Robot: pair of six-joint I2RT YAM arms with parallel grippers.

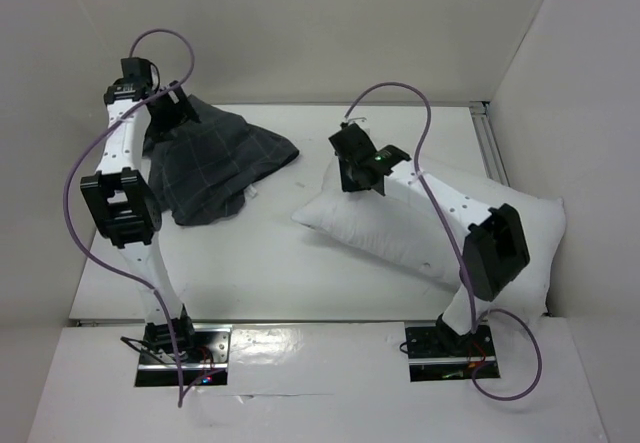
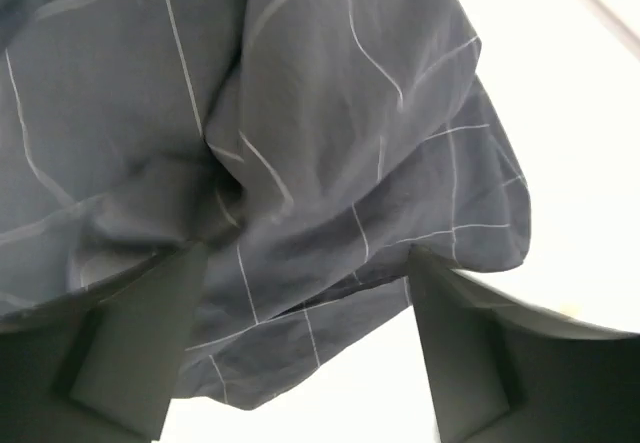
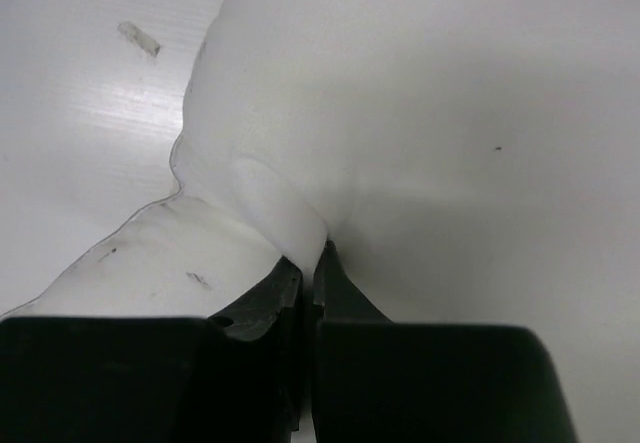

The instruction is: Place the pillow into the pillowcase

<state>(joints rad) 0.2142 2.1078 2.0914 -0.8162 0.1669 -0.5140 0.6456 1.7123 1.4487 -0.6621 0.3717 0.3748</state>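
The pillowcase (image 1: 222,163), dark grey with thin light grid lines, lies crumpled at the back left of the table. My left gripper (image 1: 170,113) hovers at its far left edge, jaws wide open; in the left wrist view the pillowcase (image 2: 300,143) bulges between and beyond the fingers (image 2: 150,343), nothing pinched. The white pillow (image 1: 400,233) lies across the right half of the table. My right gripper (image 1: 350,158) is shut on a fold of the pillow (image 3: 290,213) near its far left corner, the cloth pulled up into a ridge between the jaws.
White walls enclose the table on the left, back and right. A metal rail (image 1: 492,148) runs along the right edge. A small scrap (image 3: 138,38) lies on the table (image 1: 260,263) beside the pillow. Both arm bases (image 1: 180,348) sit at the near edge.
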